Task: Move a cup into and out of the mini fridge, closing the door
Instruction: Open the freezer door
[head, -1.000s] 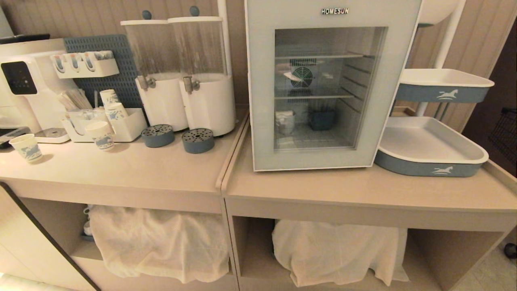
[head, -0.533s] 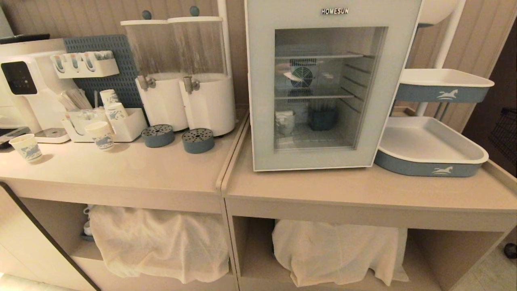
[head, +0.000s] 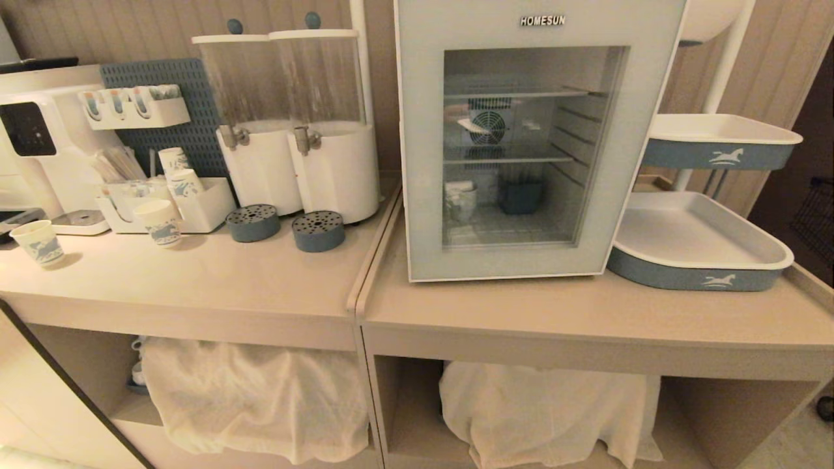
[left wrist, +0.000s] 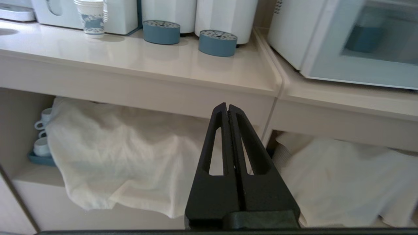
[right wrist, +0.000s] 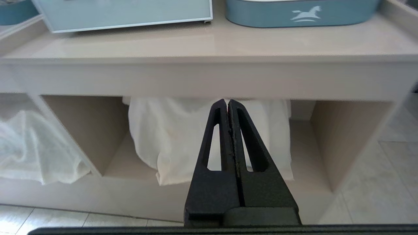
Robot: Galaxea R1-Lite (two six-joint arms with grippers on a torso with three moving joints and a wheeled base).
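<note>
The white mini fridge (head: 417,78) stands on the right counter with its glass door (head: 423,195) closed. Behind the glass, on the fridge floor, are a pale cup-shaped thing (head: 460,198) and a blue container (head: 521,194). White mugs with loop handles (left wrist: 41,147) sit on a blue tray in the open shelf under the left counter. Neither arm shows in the head view. My left gripper (left wrist: 227,106) is shut and empty, low in front of the left counter's edge. My right gripper (right wrist: 227,101) is shut and empty, facing the shelf under the fridge.
Two white drink dispensers (head: 300,163) with blue drip trays (head: 318,230) and patterned paper cups (head: 158,223) stand on the left counter. Blue-and-white tiered trays (head: 700,277) sit right of the fridge. White cloths (head: 541,410) hang in the lower shelves.
The whole head view has shifted slightly, so the camera moved. Nothing on the counters moved, and both grippers stay shut.
</note>
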